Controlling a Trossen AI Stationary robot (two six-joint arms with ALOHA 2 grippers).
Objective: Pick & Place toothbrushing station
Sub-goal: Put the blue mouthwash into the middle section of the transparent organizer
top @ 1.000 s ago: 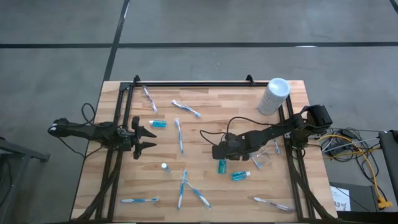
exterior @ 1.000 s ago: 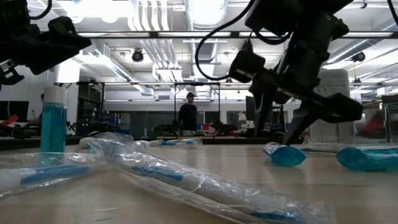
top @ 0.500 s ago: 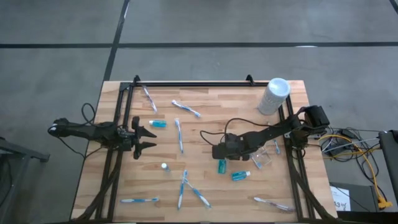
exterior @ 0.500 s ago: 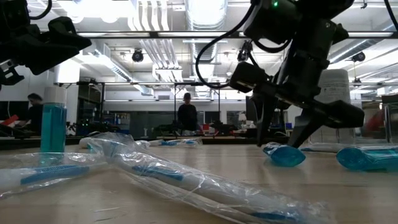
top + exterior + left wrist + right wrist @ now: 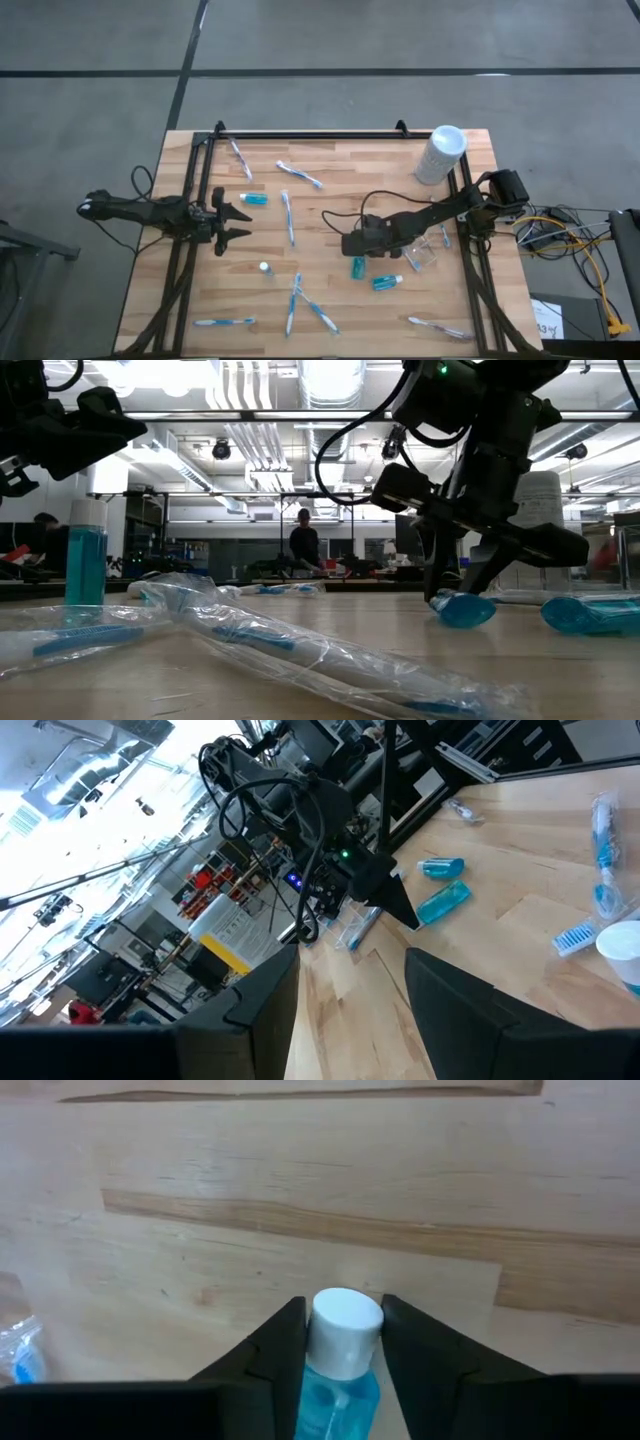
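Tube (image 5: 357, 267) btwn R gripper (image 5: 352, 246) fingers, 2nd tube (image 5: 387, 283) beside, pouch (image 5: 420, 256) right.

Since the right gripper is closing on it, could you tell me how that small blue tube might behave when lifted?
The blue tube looks small, so probably light. Its round white cap sits between the right gripper fingers; smooth plastic may slip. Lying flat on the table, it could roll if nudged.

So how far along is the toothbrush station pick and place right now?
Early. Nothing looks packed yet: the clear pouch lies on the table with toothbrushes and small blue tubes scattered around it. In hand: the right gripper is down on one blue tube, fingers on either side of the white cap. The left gripper waits open at the table's left edge. Everything else is left to move.
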